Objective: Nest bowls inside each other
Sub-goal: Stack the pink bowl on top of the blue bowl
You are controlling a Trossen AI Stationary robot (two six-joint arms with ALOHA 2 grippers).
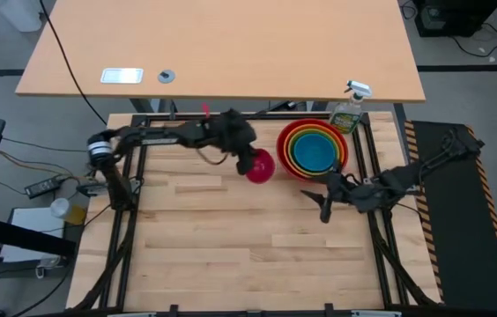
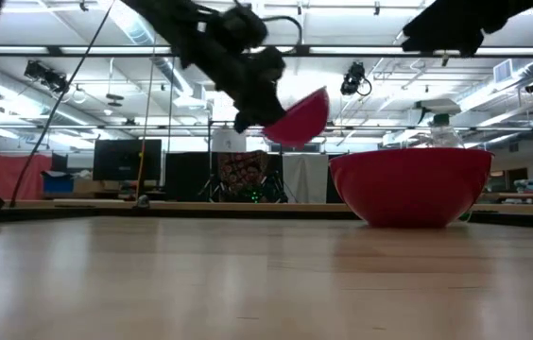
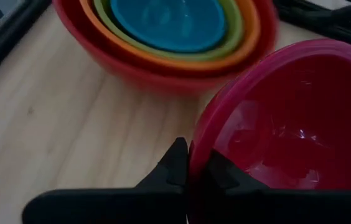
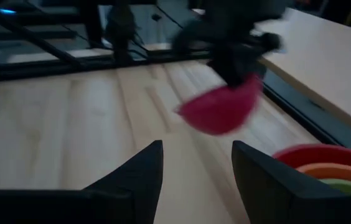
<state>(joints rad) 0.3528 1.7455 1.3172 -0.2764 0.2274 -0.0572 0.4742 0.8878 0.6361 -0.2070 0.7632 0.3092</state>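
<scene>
A stack of bowls stands at the table's far right, red [image 1: 285, 141] outermost, then orange, lime green and blue [image 1: 313, 151] innermost. It also shows in the left wrist view [image 3: 163, 31] and the low view [image 2: 410, 184]. The pink bowl [image 1: 261, 166] hangs in the air just left of the stack, tilted, with my left gripper [image 1: 247, 158] shut on it. My right gripper [image 1: 324, 206] stands open to the near right of the stack, nothing between its fingers [image 4: 197, 155]. My left gripper pinches the pink bowl's rim [image 3: 195, 149], one finger inside the bowl and one outside its wall. The fingers come slanting down from the table's left. The bowl [image 2: 297, 118] is lifted clear of the table and tilted, its opening turned partly sideways.
A clear spray bottle with a white trigger [image 1: 348, 109] stands just behind the stack at the far right corner. A black frame rail [image 1: 231, 116] runs along the table's far edge. The middle and near part of the wooden table [image 1: 231, 238] holds nothing.
</scene>
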